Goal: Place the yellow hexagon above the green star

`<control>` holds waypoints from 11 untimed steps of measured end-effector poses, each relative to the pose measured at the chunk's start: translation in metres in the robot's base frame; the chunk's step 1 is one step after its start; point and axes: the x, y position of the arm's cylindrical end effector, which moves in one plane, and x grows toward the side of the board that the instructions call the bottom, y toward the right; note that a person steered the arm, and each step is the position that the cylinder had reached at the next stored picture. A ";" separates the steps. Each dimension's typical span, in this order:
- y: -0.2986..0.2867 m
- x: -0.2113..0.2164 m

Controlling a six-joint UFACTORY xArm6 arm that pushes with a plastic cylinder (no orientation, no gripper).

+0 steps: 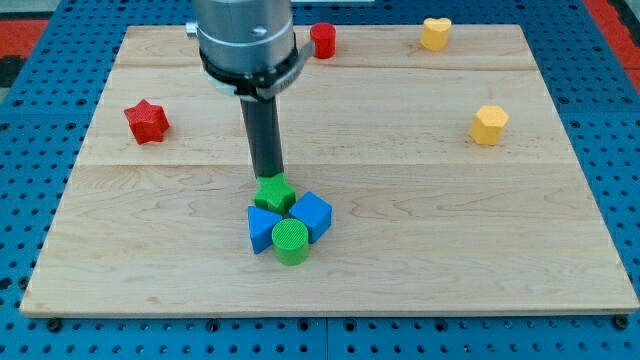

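Observation:
The yellow hexagon point(489, 124) lies at the view's right side of the wooden board point(420, 260). The green star point(273, 194) sits near the board's middle, in a tight cluster with a blue block point(313, 214) at its right, another blue block point(261, 229) below it and a green cylinder point(291, 241). My tip point(267, 177) stands right at the top edge of the green star, touching or nearly touching it. The rod hides part of the star's top.
A red star point(147, 121) lies at the view's left. A red cylinder point(323, 40) sits at the top near the arm's body. A yellow heart point(435, 33) lies at the top right.

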 end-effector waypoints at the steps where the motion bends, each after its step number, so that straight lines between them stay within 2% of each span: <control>1: 0.024 -0.028; 3: 0.277 -0.030; 4: 0.313 -0.080; 5: 0.238 -0.096; 6: 0.191 -0.058; 8: 0.194 -0.029; 9: 0.086 -0.036; 10: 0.072 -0.047; 11: -0.013 -0.035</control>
